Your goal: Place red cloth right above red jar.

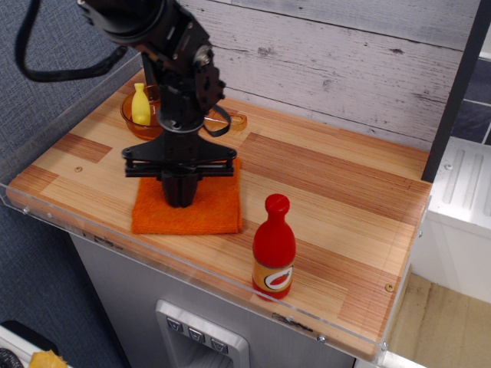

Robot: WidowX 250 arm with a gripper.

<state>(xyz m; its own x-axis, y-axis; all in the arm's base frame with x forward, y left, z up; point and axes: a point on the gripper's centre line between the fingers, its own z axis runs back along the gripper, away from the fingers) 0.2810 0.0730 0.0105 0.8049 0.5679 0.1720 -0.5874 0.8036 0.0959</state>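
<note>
The red cloth (207, 211) lies flat on the wooden table (330, 184), near the front edge, left of centre. My gripper (179, 201) points straight down onto the cloth's middle with its fingers pressed together, shut on the cloth. The red jar (274, 248), a red bottle with a round red cap and an orange-yellow label, stands upright near the front edge, just right of the cloth and apart from it.
An orange see-through pan (153, 115) sits at the back left with a small yellow bottle-shaped toy (140, 105) in it; its handle (236, 121) points right. A grey plank wall (330, 61) runs behind the table. A clear acrylic rim (69, 218) lines the front edge.
</note>
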